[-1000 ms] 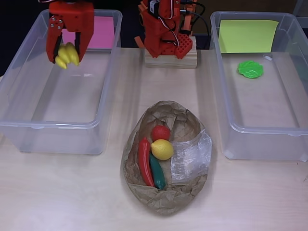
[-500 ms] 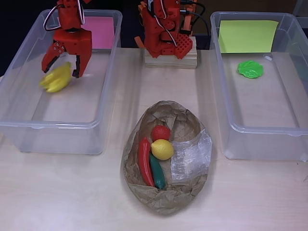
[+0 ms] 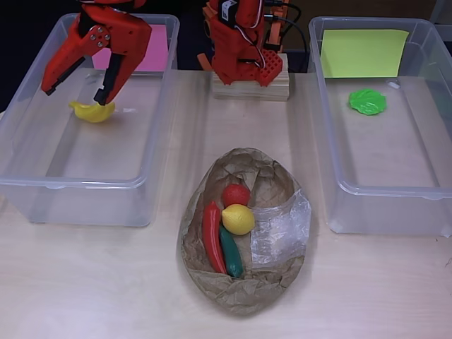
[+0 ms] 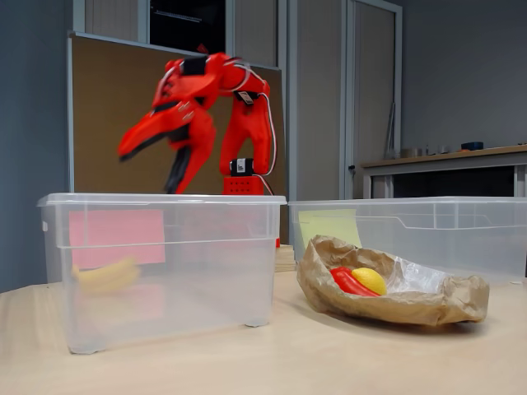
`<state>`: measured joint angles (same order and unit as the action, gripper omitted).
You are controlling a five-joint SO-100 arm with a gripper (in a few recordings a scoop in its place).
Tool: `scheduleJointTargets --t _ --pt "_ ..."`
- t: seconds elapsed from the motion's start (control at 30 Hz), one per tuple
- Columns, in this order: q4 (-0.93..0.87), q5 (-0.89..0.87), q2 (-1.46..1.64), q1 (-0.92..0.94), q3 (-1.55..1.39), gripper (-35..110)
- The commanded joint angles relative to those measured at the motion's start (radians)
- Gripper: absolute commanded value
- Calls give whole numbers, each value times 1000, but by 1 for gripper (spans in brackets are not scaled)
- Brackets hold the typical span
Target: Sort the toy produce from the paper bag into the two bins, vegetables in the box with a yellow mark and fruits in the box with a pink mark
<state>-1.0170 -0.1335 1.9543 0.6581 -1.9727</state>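
1. Banana (image 3: 92, 111) lies on the floor of the pink bin (image 3: 42, 187), near its left wall in the overhead view; in the fixed view it shows through the clear wall, low at the left (image 4: 105, 275).
2. Gripper (image 3: 76, 79) hangs above the bin, over the banana, jaws spread wide, holding nothing. In the fixed view one fingertip reaches down to the rim (image 4: 152, 160) line.
3. Pink mark (image 3: 145, 48) is at the bin's far end. Yellow mark (image 3: 364, 52) is at the far end of the yellow bin (image 3: 367, 212), where a green leaf (image 3: 367, 102) lies already.
4. Bag (image 3: 244, 289) sits on the table (image 3: 106, 282) between the bins, mouth open. Inside: tomato (image 3: 235, 194), lemon (image 3: 238, 219), red pepper (image 3: 212, 236) and a dark green vegetable (image 3: 231, 253), packed close and touching.
5. Step in hand, as judged: banana drop looks complete; arm is free for the next pick.
6. Next move calls for: swing across to the bag, come down with jaws open. Lemon sits on top and looks easiest to reach; it belongs in the pink bin.
7. Risk: items are crowded, so a jaw may snag a neighbour or the paper.
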Motion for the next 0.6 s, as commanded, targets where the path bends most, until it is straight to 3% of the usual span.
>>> scheduleJointTargets --t 0.0,0.13,0.27,0.4,0.57 --pt "29 -61 57 -170 46 28" --pt "189 -255 35 -419 8 22" --pt "192 -348 -34 -600 40 20" --pt "368 -472 -152 -695 17 17" --pt "451 -839 -333 -719 23 17"
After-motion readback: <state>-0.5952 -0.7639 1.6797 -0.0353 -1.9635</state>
